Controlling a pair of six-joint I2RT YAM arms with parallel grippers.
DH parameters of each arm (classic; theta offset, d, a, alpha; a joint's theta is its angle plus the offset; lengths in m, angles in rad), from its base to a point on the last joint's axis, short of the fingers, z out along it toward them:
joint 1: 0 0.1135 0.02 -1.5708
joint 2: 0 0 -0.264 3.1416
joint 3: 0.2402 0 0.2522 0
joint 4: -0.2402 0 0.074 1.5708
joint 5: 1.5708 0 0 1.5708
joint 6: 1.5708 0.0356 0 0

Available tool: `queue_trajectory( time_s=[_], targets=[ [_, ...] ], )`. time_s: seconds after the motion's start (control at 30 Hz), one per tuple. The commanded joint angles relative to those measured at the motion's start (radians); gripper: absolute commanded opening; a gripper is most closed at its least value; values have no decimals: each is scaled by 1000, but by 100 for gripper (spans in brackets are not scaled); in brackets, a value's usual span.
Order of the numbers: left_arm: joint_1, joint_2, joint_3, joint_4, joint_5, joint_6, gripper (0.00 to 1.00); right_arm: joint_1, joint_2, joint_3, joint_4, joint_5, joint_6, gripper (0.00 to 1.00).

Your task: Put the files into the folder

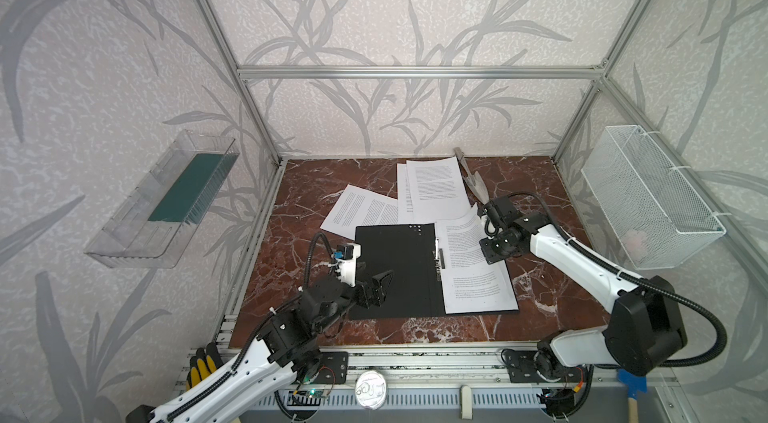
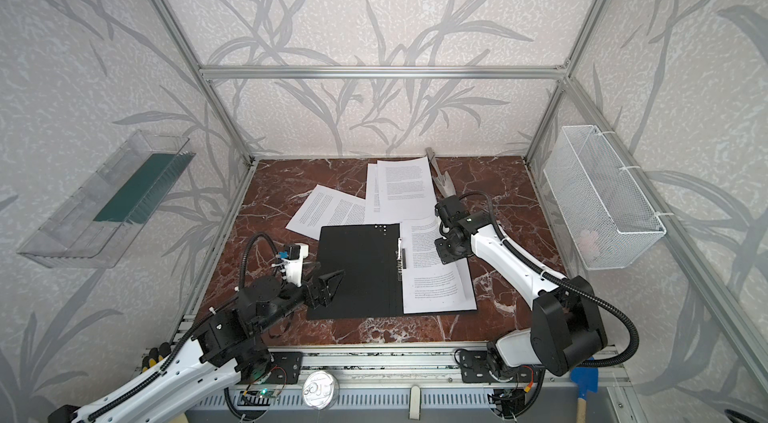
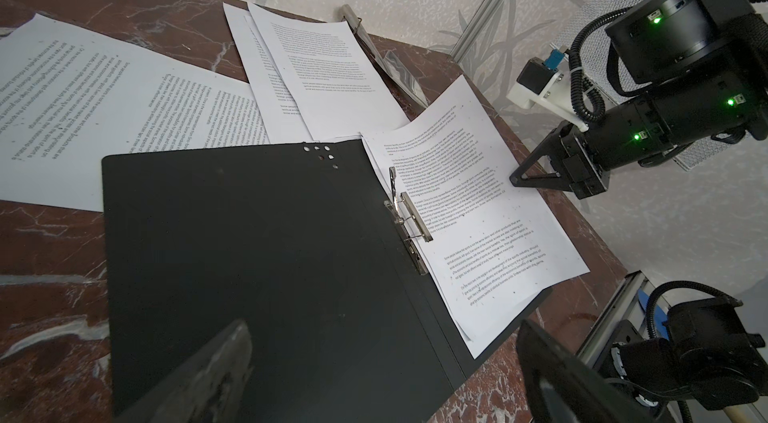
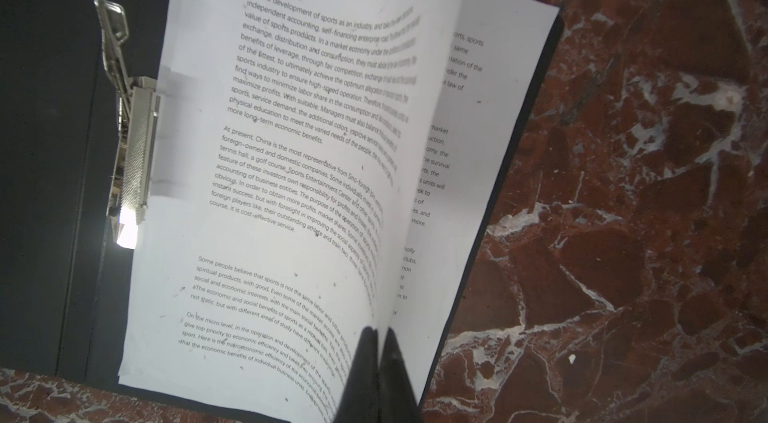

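The folder (image 1: 395, 271) lies open and flat on the counter (image 1: 299, 192), near the front edge, with its clip (image 1: 439, 258) along the spine. Its left cover is bare; its right half is covered by files (image 1: 478, 283), at least 2 sheets stacked with their inner edge at the clip. That edge sits under the clip.

The right gripper (image 4: 379, 331) is clenched on the outer long edge of the top sheet (image 4: 291, 159), on the side away from the spine. That edge curls up off the sheet beneath, while the inner edge lies down by the clip. In both top views this gripper (image 1: 486, 252) stands at the right margin of the folder, about midway along it.

The left gripper (image 1: 376, 290) is spread wide and holds nothing. It hangs over the left cover near its outer edge, and the wrist view shows the black cover between its fingers (image 3: 216, 371).

More files lie loose behind the folder: 1 sheet (image 1: 361, 211) slanted at its far left corner and partly under it, and 2 overlapping sheets (image 1: 434, 188) farther back, well apart from both grippers.
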Motion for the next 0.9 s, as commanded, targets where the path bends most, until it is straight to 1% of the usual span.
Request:
queue_trajectory(
  time_s=[0.0, 0.4, 0.6, 0.87],
  targets=[
    [-1, 0, -12, 20, -13, 18, 99, 4, -38, -14, -31, 22, 12, 0],
    [-1, 5, -12, 24, -14, 18, 99, 12, -48, -18, -37, 39, 11, 0],
    [-1, 8, -14, 26, -14, 19, 99, 39, -43, -17, -27, 32, 0, 0],
    [-1, 9, -15, 30, -14, 19, 99, 47, -41, -23, -21, 22, 2, 0]
  ],
)
